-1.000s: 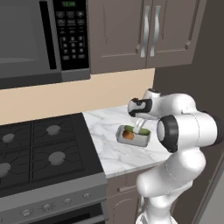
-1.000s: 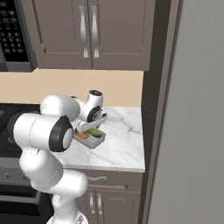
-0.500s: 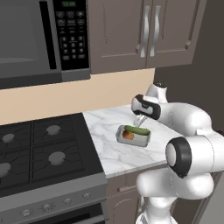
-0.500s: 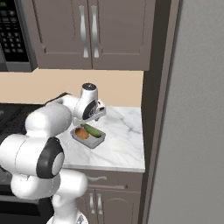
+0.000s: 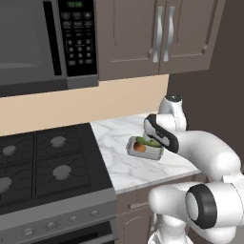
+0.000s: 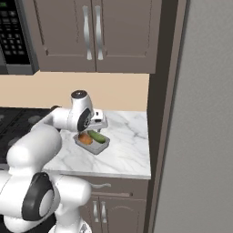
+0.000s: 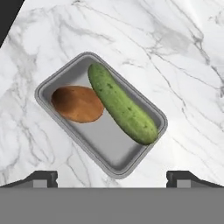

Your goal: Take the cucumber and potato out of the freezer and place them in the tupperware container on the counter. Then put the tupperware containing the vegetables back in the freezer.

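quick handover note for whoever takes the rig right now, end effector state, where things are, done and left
End effector: open, holding nothing, above the tupperware container.
Cucumber and potato: both lie in the container, touching side by side.
Container: sits on the counter, near the stovetop.
Freezer: to the right of the counter, door shut.
Done: both vegetables are in the container.
Left: grasp the container, open the freezer and put the container inside.

Brown upper cabinets (image 5: 157, 35) with paired silver handles (image 5: 162, 33), matte finish. Black microwave (image 5: 45, 40) mounted beside them on the left, keypad on its right side. Beige backsplash (image 5: 71, 105) runs behind. Black gas stovetop (image 5: 45, 164) with four burners, grey oven front with knobs (image 5: 59, 224) below. Brown base cabinets (image 6: 113, 205) with silver handles. Tall dark panel (image 6: 159, 113) beside. Even, flat lighting.
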